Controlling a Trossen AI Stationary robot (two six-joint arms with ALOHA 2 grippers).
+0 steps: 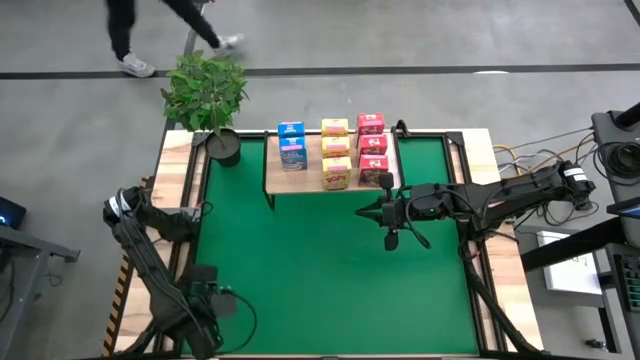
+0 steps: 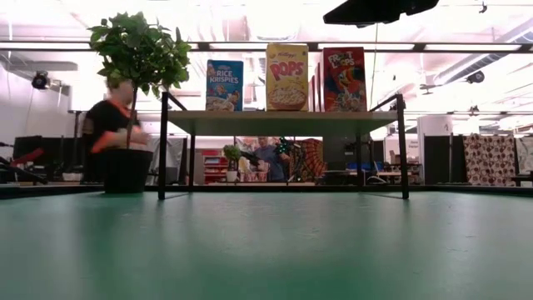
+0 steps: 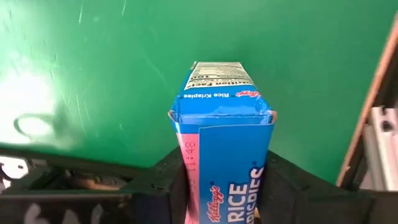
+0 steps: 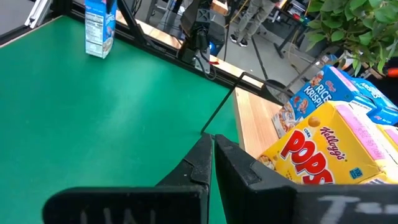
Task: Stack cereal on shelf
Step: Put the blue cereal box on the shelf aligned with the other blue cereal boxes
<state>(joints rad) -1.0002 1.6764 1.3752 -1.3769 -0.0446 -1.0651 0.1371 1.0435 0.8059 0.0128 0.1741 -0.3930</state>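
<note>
While the left gripper (image 3: 217, 186) sits low at the near-left corner of the green-topped table (image 1: 330, 290), its jaws stand on either side of a small blue Rice Krispies cardboard box (image 3: 221, 130), pads at or almost at its sides; whether the squeeze is complete I cannot tell. That box stands upright on the green mat, well apart from the shelf. Step in hand, as I judge it: grasping the last blue box. The right gripper (image 4: 211, 163) has its jaws pressed together, holding nothing, and hovers just in front of the light-wood shelf on black metal legs (image 1: 300, 182). Up there sit two blue boxes (image 1: 292, 145), three yellow Pops boxes (image 1: 336, 152) and three red/pink boxes (image 1: 372, 150) in columns, so the blue column is one short. Next move likely calls for a firm grip, a lift clear of the mat, a long carry across to the shelf's left column, keeping the box upright and avoiding the potted green plant (image 1: 208, 95) beside it.
</note>
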